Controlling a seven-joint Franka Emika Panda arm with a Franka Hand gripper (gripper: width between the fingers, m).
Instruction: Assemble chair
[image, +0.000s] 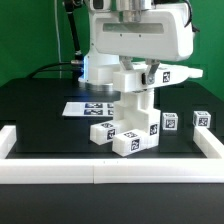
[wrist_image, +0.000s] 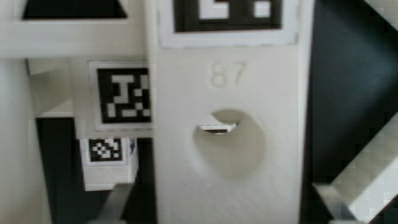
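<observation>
We see the chair (image: 131, 128) as a half-built cluster of white blocks low in the centre of the frame, standing on the black table (image: 40, 110). A long slab (image: 139, 95) lies across its top. The end effector (image: 143, 72) appears to pinch the slab's sides. We judge the main risk to be a skewed joint. If the slab tilts or slips in that pinch, it could jam or shove the loose blocks below it aside. The slab's long axis runs roughly level, and its tagged broad face is turned to the wrist camera. Two spare cubes (image: 170, 121) sit right of centre, apart from the chair. The marker board (image: 88, 107) lies left of centre.
</observation>
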